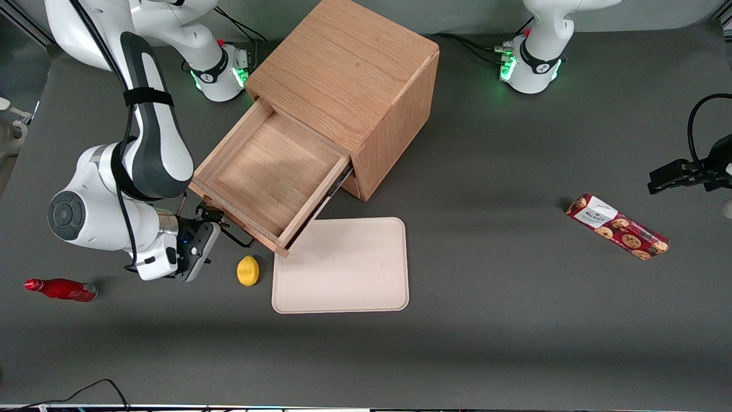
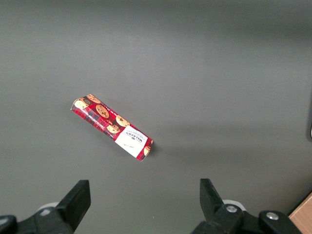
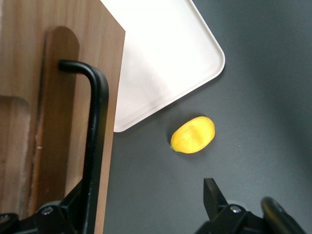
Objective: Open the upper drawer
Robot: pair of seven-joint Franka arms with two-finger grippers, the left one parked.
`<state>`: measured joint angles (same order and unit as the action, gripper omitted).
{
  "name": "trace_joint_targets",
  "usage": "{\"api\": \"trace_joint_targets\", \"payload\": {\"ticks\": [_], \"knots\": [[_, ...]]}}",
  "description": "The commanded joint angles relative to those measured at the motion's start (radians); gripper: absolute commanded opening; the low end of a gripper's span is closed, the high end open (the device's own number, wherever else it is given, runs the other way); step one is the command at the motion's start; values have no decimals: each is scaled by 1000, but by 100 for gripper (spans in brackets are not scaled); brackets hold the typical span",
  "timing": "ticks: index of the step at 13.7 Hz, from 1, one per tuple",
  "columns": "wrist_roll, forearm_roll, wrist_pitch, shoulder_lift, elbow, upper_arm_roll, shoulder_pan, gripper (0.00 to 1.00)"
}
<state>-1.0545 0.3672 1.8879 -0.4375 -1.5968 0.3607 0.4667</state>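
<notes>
Already the upper drawer (image 1: 269, 177) stands pulled well out of the oak cabinet (image 1: 349, 74), its bare tray showing and its front overhanging a corner of the pale tray (image 1: 343, 269). At the drawer's front the gripper (image 3: 141, 204) sits with fingers spread apart, one finger against the black handle (image 3: 95, 141), the other free. A yellow lemon (image 1: 248, 270) lies just beside it on the table (image 1: 514, 320).
</notes>
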Motion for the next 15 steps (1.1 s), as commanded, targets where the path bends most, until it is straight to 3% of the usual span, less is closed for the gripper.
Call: {"api": "trace_joint_targets", "payload": {"ticks": [1, 5, 12, 15], "knots": [[-18, 22, -87, -14, 107, 4, -32, 100], [190, -1, -257, 14, 196, 23, -31, 100], [929, -224, -417, 206, 199, -51, -17, 100], [1015, -287, -437, 250, 190, -71, -19, 100]]}}
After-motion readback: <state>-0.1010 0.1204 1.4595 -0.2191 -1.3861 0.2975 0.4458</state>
